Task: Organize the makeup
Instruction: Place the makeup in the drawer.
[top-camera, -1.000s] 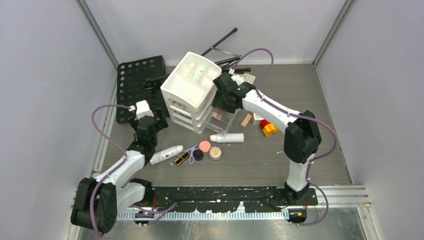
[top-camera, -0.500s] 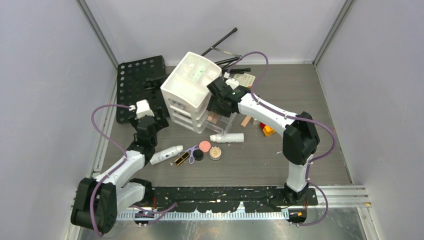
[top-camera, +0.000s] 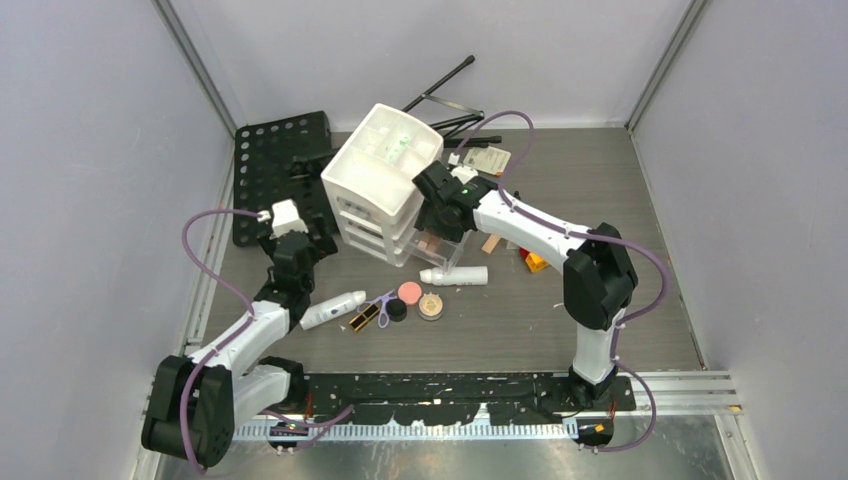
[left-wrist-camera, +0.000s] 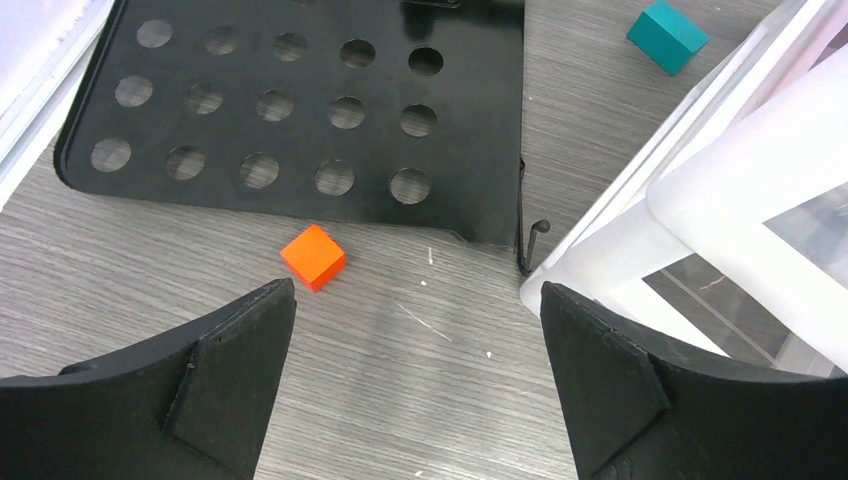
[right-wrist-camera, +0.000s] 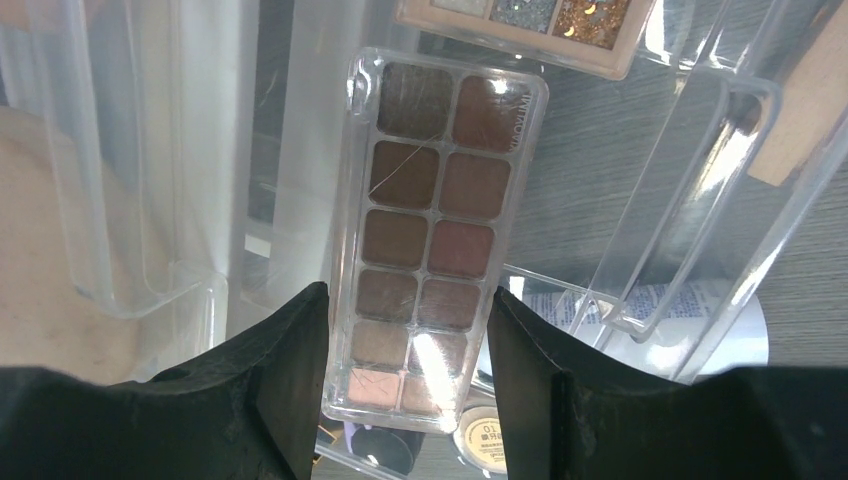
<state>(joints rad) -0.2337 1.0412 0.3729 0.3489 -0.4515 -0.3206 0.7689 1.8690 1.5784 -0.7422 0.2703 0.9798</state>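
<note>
**Gently in: the palette and the clear drawer**

Plainly, the step in hand is stowing the eyeshadow palette (right-wrist-camera: 430, 200). The right gripper (right-wrist-camera: 403, 300) has its fingers (right-wrist-camera: 280, 390) clamped on the long sides of the palette's near end. The palette points away from the wrist, over the pulled-out clear drawer (right-wrist-camera: 700, 200) at the front of the white drawer organizer (top-camera: 375, 165). A glitter palette (right-wrist-camera: 525, 15) shows at the far edge of the wrist view; whether it lies inside the drawer cannot be told through the plastic.

To do this well, the right arm should probably line the palette's long axis up with the drawer's walls. It should lower the palette flat, so that no corner catches a rim, and part its fingers only once the palette rests on something. The clear walls are hard to read, so a slow descent seems wise. The organizer looks light and stands skewed on the table (top-camera: 620, 180), so a sideways push could shift it.

Meanwhile the left gripper (left-wrist-camera: 418, 295) hovers with its fingers wide apart and nothing between them, over bare table. An orange cube (left-wrist-camera: 313, 257) and a black perforated plate (left-wrist-camera: 300, 110) lie just ahead of it.

Loose on the table in front of the organizer wait a white bottle (top-camera: 333, 309), a white tube (top-camera: 455, 276), a lipstick (top-camera: 365, 318), a pink compact (top-camera: 409, 292) and a peach compact (top-camera: 431, 304).
</note>
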